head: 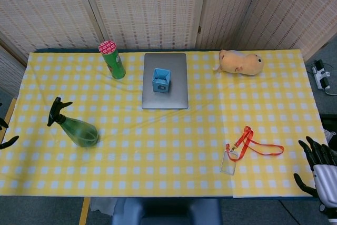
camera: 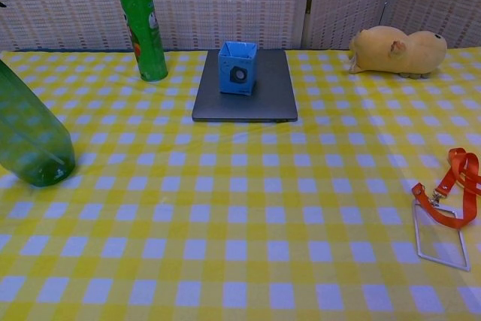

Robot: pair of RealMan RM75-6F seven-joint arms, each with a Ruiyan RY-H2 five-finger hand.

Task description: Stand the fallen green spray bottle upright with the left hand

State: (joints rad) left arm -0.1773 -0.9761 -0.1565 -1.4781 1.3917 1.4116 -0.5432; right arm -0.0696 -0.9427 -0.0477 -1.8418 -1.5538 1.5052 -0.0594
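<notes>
The green spray bottle with its black trigger head stands upright and free on the yellow checked cloth at the left side. The chest view shows its green body at the left edge, the head cut off. Of my left hand only dark fingertips show at the far left edge of the head view, apart from each other and well clear of the bottle, holding nothing. My right hand rests off the table's near right corner with fingers spread and empty. Neither hand appears in the chest view.
A green can with a pink lid stands at the back left. A grey laptop carries a small blue box. An orange plush toy lies at the back right, a red lanyard with a clear badge near the front right.
</notes>
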